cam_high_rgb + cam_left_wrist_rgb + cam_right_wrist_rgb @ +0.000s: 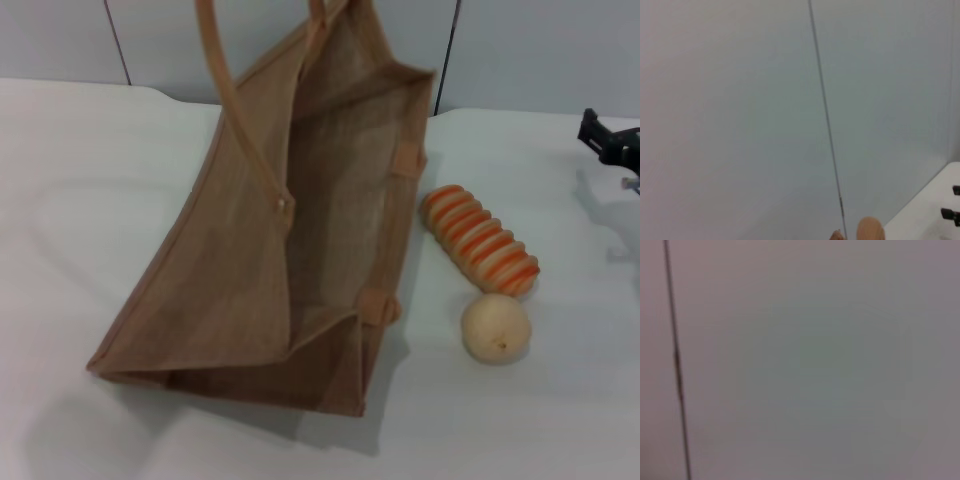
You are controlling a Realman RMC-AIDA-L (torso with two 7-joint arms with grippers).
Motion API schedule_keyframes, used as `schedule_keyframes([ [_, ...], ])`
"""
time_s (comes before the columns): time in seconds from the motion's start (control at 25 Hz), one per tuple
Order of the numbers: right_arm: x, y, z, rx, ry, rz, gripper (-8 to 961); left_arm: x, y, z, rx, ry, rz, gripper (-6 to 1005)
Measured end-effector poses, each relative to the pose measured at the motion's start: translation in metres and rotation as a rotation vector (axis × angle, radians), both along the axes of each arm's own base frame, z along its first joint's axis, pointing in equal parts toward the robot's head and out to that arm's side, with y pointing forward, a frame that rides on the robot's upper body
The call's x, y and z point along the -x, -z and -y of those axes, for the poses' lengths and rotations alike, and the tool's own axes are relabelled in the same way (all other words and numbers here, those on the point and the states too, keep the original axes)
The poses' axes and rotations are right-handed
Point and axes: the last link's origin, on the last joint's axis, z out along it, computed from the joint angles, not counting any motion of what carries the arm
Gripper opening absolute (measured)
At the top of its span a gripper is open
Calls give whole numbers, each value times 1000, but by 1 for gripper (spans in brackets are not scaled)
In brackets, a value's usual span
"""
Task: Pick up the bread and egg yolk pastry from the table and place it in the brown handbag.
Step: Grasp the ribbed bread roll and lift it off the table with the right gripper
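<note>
Head view layout: the brown handbag (270,250) lies tipped on its side on the table (80,200), its mouth facing right; the bread (480,243) lies just beside its right side, and the egg yolk pastry (495,327) sits nearly touching the loaf's near end.
Right gripper (610,140): at the far right edge, well apart from both foods, holding nothing; its opening I cannot tell.
Left gripper: not in sight.
Step in hand: reaching for the first food, by my judgement.
Doing it well: descend over the loaf across its narrow width, clear of the ball, then lift above the bag's rim (415,85) before release.

R gripper (608,140) at far right edge, above table | fingers unclear | L arm out of view
</note>
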Motion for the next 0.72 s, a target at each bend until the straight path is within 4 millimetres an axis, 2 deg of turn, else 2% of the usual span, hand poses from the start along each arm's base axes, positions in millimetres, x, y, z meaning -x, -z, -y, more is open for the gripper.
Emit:
schedule_keyframes([
  [0.16, 5, 7, 5, 31, -42, -2, 877, 4, -11, 8, -18, -16, -1, 116],
  [0.32, 17, 13, 9, 94, -133, -95, 877, 6, -17, 13, -27, -26, -9, 116],
  [0.56, 39, 21, 7, 392, -241, -158, 877, 8, -20, 16, -35, -33, -19, 116],
  [0.72, 42, 19, 8, 479, -257, -145, 877, 8, -20, 16, -37, -35, -22, 116],
])
